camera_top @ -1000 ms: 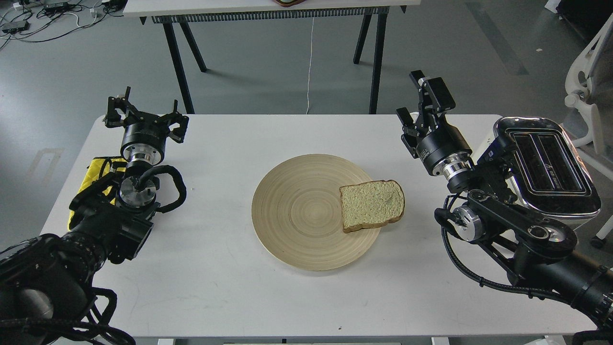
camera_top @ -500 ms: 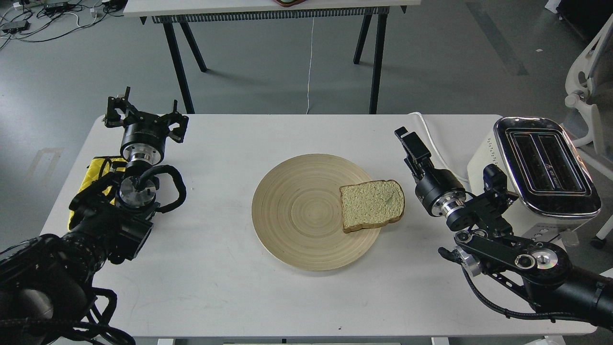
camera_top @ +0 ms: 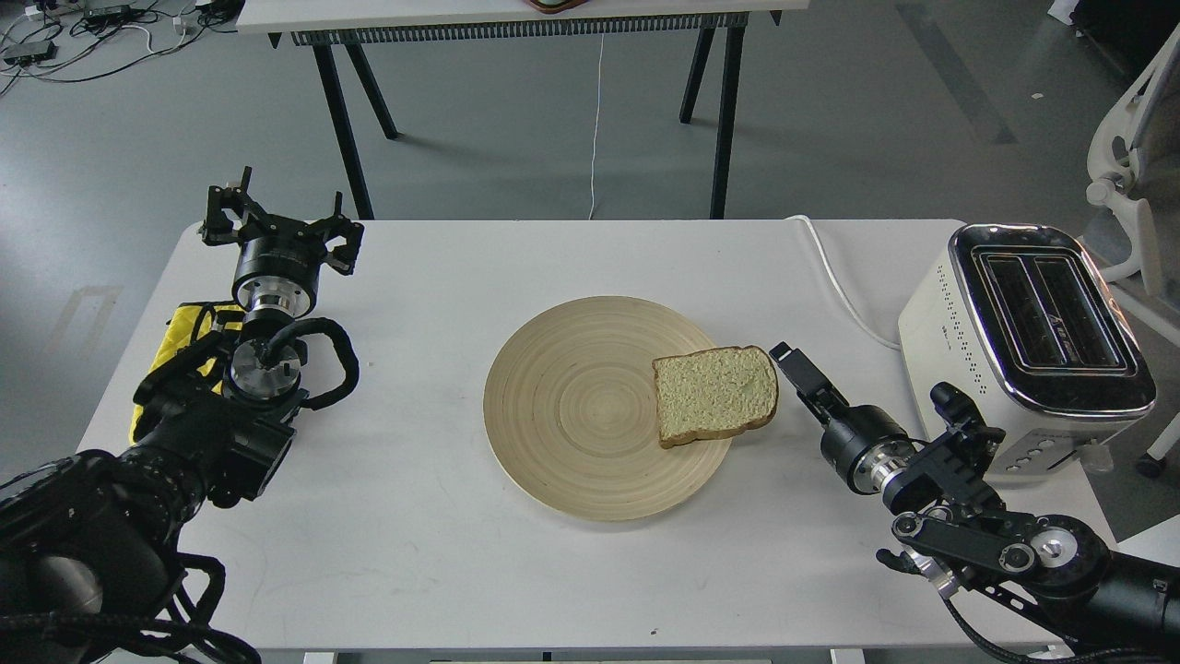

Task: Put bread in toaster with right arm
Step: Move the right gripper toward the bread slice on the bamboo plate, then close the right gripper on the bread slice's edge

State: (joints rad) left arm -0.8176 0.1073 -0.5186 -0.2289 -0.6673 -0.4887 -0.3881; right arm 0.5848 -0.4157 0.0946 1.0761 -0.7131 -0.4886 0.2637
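Honestly nothing here is readable for me. There's some kind of dark logo or print on the chrome top of the toaster, between its two slots, but it's way too small and blurry to make out any letters.

Grey floor; second table on black legs behind; white chair right; cables top-left.

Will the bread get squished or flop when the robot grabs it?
Probably a bit. The bread looks thin and soft, so hard fingers could dent it. It likely weighs little and may sag if held by one edge. Its overhang past the plate offers an easy grip.
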